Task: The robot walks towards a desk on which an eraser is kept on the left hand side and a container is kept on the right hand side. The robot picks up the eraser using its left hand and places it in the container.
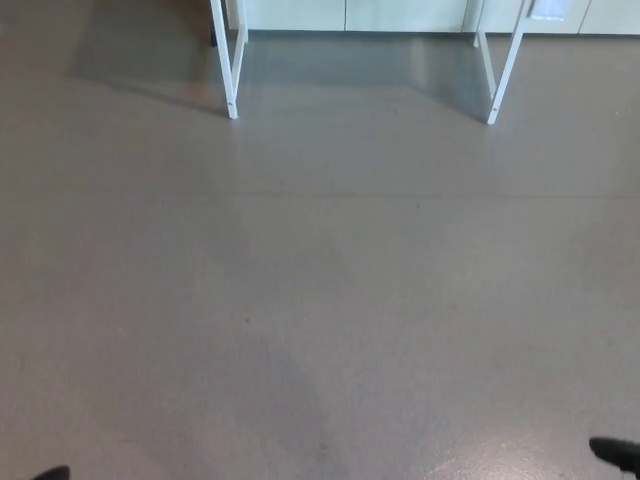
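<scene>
grey floor [320, 300] fills pretty much the whole head view, smooth with a faint sheen and a soft shadow patch low in the middle. eraser and container aren't visible, so can't say where they sit. up at 11 and 1 o'clock two white desk legs [231, 70] come down onto the floor, pale cabinet fronts [350, 14] behind them along the top edge. tiny black tip of the left hand [52, 473] at 7 o'clock, right hand [615, 453] at 5 o'clock, fingers can't tell on either.
</scene>
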